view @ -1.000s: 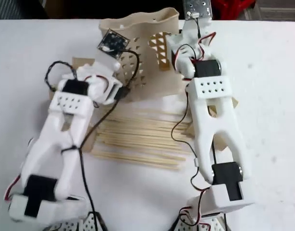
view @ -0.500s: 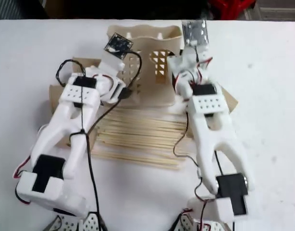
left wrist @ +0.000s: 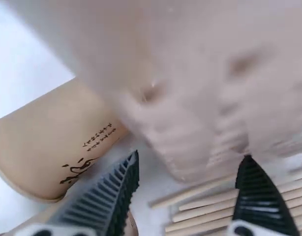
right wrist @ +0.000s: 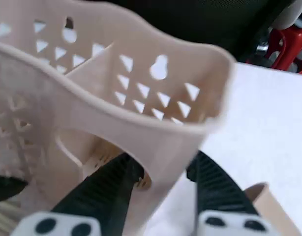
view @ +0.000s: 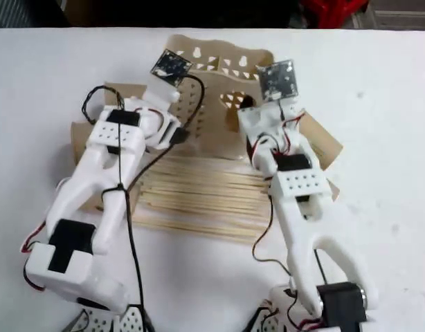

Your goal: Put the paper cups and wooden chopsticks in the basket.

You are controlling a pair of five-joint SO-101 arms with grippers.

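Beige perforated basket between ribbed black fingers

Basket: I find it at upper centre of the high view, on the table.
Chopsticks: piled mid-frame, just below the basket.
Cups: left cup at the pile's left end, right cup at its right.

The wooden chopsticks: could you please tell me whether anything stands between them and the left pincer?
Nothing visible does. In the left wrist view the chopsticks lie uncovered, their ends between the fingers of the open left pincer; the basket wall is just beyond them, and a paper cup lies off to the side.
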